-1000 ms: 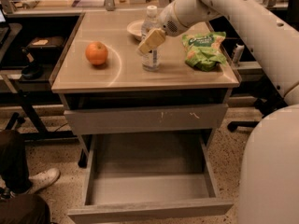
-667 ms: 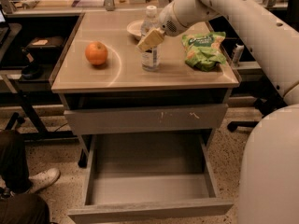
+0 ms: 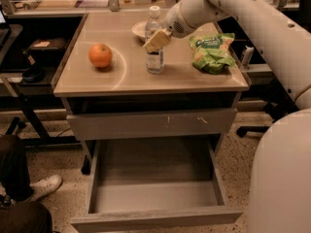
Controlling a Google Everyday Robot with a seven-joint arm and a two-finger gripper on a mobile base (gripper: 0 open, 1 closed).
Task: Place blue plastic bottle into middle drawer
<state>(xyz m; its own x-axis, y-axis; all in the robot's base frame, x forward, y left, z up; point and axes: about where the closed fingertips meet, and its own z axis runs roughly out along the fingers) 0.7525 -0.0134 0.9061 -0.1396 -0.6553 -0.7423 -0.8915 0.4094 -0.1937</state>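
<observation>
The blue plastic bottle, clear with a white cap, stands upright on the tabletop near its middle. My gripper reaches in from the upper right on a white arm and sits at the bottle's upper body, with a tan part across its front. The bottle's base rests on the table. The middle drawer is pulled out wide open below, grey and empty inside. Above it is a closed grey drawer front with pale scratches.
An orange lies on the table's left. A green snack bag lies at its right. A white bowl sits behind the bottle. A person's leg and white shoe are at lower left. My white body fills the lower right.
The gripper has shifted very slightly at the bottle. The bottle has shifted slightly left. The orange and the drawer have not moved.
</observation>
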